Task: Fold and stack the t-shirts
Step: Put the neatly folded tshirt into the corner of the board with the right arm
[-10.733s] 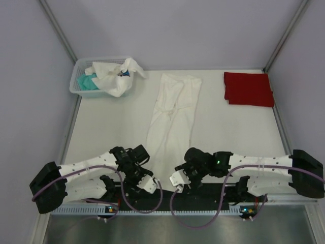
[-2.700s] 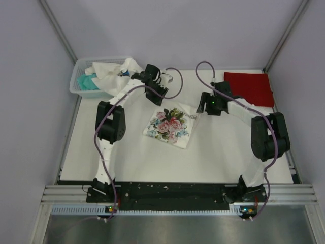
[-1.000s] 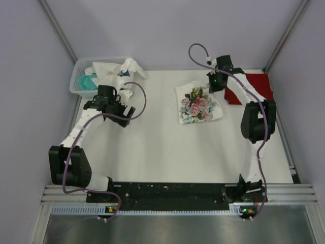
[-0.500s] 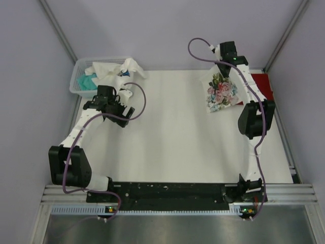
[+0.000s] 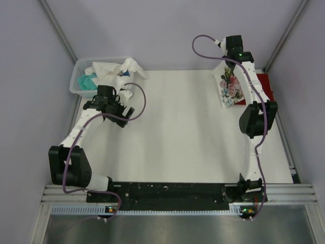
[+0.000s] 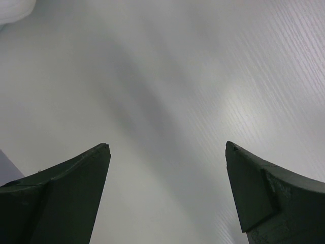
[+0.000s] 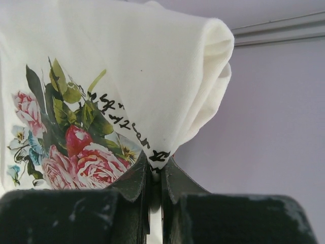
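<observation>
My right gripper point(image 5: 229, 61) point(image 7: 155, 168) is raised at the back right, shut on a corner of the folded white t-shirt with the rose print point(image 5: 229, 84) point(image 7: 101, 76). The shirt hangs off the table, partly in front of the folded red t-shirt point(image 5: 267, 84) by the right wall. More t-shirts, white point(image 5: 115, 71) and teal point(image 5: 86, 81), lie bunched in the basket point(image 5: 77, 67) at the back left. My left gripper point(image 5: 124, 107) point(image 6: 167, 147) hovers low over bare table just in front of that basket, open, with nothing between its fingers.
A white cloth edge point(image 6: 12, 7) shows at the top-left corner of the left wrist view. Lilac walls and metal frame posts point(image 5: 284, 35) close in the table at the back and both sides. The right arm's cable point(image 5: 200, 43) loops above the table.
The right gripper has carried the rose-print shirt up and to the right, from beside the red shirt to hanging partly in front of it. The left arm has moved back towards the basket and opened wider.
</observation>
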Tool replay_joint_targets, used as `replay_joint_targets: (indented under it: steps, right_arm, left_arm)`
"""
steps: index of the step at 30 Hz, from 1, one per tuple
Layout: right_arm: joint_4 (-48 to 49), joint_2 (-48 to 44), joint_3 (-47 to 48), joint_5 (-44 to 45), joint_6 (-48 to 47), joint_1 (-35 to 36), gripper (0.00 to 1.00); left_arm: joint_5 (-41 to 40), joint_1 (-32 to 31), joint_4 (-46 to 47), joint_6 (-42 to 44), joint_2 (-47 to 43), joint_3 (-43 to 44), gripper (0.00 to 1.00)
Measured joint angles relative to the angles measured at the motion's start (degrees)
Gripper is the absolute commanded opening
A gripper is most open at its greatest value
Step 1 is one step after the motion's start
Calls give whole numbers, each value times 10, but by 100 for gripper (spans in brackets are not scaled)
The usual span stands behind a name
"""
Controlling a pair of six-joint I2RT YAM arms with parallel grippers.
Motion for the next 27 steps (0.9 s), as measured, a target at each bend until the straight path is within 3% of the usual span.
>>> replay_joint_targets:
  steps: [18, 24, 25, 27]
  right_arm:
    - [69, 0, 0, 12, -47, -26, 0]
    - [89, 7, 0, -5, -36, -65, 0]
    - [96, 12, 0, -6, -34, -75, 17]
    - [116, 24, 0, -2, -28, -94, 73]
  left_arm:
    - [-16, 0, 0, 5, 5, 0, 99]
    - [-22, 0, 0, 11, 10, 0, 99]
    - [-24, 0, 0, 11, 12, 0, 99]
    - [-27, 0, 0, 11, 16, 0, 99]
